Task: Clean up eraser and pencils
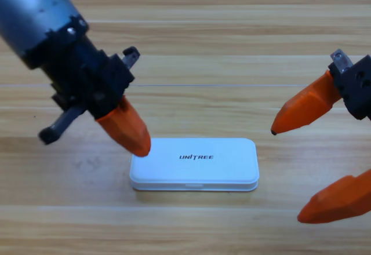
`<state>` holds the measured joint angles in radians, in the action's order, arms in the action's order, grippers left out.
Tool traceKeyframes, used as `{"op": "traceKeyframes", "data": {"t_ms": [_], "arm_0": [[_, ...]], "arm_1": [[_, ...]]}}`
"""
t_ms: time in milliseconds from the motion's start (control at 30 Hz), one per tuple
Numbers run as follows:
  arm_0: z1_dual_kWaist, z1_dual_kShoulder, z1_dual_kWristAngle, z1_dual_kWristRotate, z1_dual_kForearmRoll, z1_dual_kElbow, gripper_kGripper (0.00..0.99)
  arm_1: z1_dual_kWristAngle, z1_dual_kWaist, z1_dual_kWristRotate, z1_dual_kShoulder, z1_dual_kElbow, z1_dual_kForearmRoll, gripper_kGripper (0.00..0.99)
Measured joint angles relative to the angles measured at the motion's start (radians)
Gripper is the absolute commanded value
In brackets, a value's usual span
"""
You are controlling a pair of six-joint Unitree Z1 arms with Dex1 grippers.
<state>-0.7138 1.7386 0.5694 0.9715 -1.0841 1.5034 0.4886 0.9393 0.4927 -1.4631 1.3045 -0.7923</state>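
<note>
The white case [197, 165] with "UNITREE" print lies shut, lid facing up, in the middle of the table. The eraser and the pencils are out of view. My left gripper [139, 145] comes in from the upper left, and its orange jaws, pressed together into one wedge, hang in the air above the case's upper left corner. My right gripper [286, 175] hangs at the right edge, a little right of the case and apart from it. Its jaws stand wide open with nothing between them.
Bare wooden table [191, 46] surrounds the case on all sides. The left arm's grey body [35, 11] fills the upper left corner.
</note>
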Motion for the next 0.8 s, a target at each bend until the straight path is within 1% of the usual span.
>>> {"op": "traceKeyframes", "data": {"t_ms": [200, 300, 333, 367, 400, 433, 467, 600, 800], "arm_0": [[-0.084, -0.065, 0.000, -0.054, -0.010, -0.001, 0.000], [-0.119, -0.096, 0.001, -0.065, -0.020, -0.001, 0.000], [-0.128, -0.103, 0.001, -0.065, -0.023, -0.001, 0.061], [-0.135, -0.108, 0.003, -0.065, -0.025, -0.001, 0.385], [-0.140, -0.113, 0.009, -0.065, -0.025, -0.003, 0.736], [-0.145, -0.114, 0.019, -0.066, -0.025, -0.005, 0.953], [-0.149, -0.114, 0.023, -0.069, -0.025, -0.006, 0.989], [-0.153, -0.114, 0.022, -0.100, -0.026, -0.027, 0.990], [-0.153, -0.114, 0.005, -0.103, -0.026, -0.031, 0.990]], "arm_1": [[0.000, 0.000, 0.000, -0.001, 0.000, 0.000, 0.973], [0.000, 0.000, 0.000, -0.001, 0.000, 0.000, 0.973], [0.000, 0.000, 0.000, -0.001, 0.000, 0.000, 0.973], [0.000, 0.000, 0.000, -0.001, 0.000, 0.000, 0.973], [0.000, 0.000, 0.000, -0.001, 0.000, 0.000, 0.973], [0.000, 0.000, 0.000, -0.001, 0.000, 0.000, 0.973], [0.000, 0.000, 0.000, -0.001, 0.000, 0.000, 0.973], [0.000, 0.000, 0.000, -0.001, 0.000, 0.000, 0.973], [0.000, 0.000, 0.000, -0.001, 0.000, 0.000, 0.973]]}}
